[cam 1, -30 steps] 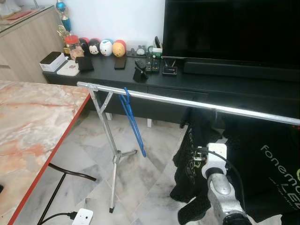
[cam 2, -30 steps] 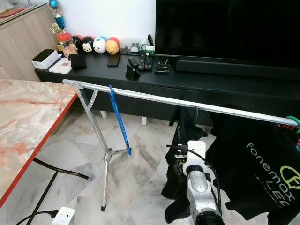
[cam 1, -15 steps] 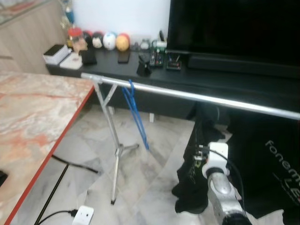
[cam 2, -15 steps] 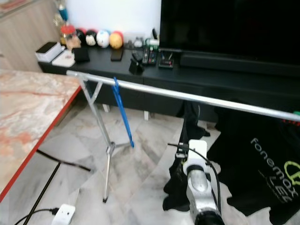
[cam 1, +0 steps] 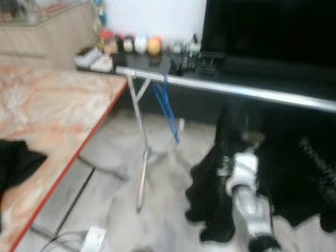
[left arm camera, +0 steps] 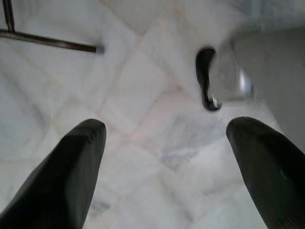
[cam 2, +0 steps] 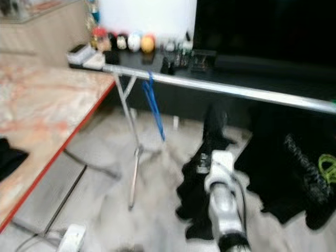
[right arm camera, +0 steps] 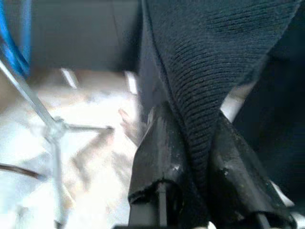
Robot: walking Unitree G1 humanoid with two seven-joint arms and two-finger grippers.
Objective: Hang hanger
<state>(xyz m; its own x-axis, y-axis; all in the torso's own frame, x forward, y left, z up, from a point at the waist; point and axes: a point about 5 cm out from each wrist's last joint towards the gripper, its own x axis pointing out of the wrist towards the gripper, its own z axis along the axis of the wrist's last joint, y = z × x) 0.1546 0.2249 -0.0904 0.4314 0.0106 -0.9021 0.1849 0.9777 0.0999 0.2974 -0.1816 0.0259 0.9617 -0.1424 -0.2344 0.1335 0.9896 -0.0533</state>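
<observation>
Eye views motion-blurred, daylit; wrist views soft, bright floor.

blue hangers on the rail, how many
1: a blue hanger hangs on the silver rail near its left end, beside the stand's leg. Others may be hidden among the dark clothes further right.

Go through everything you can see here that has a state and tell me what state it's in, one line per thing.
Blue hanger: hanging on the rail, bare.
Rail: standing on its stand, spanning the floor.
Black knit garment: pinched between the right gripper's fingers.
Right gripper: shut on the garment.
Left gripper: open, over the marble floor.
TV: screen dark.
Black cloth: lying crumpled on the marble table.
</observation>
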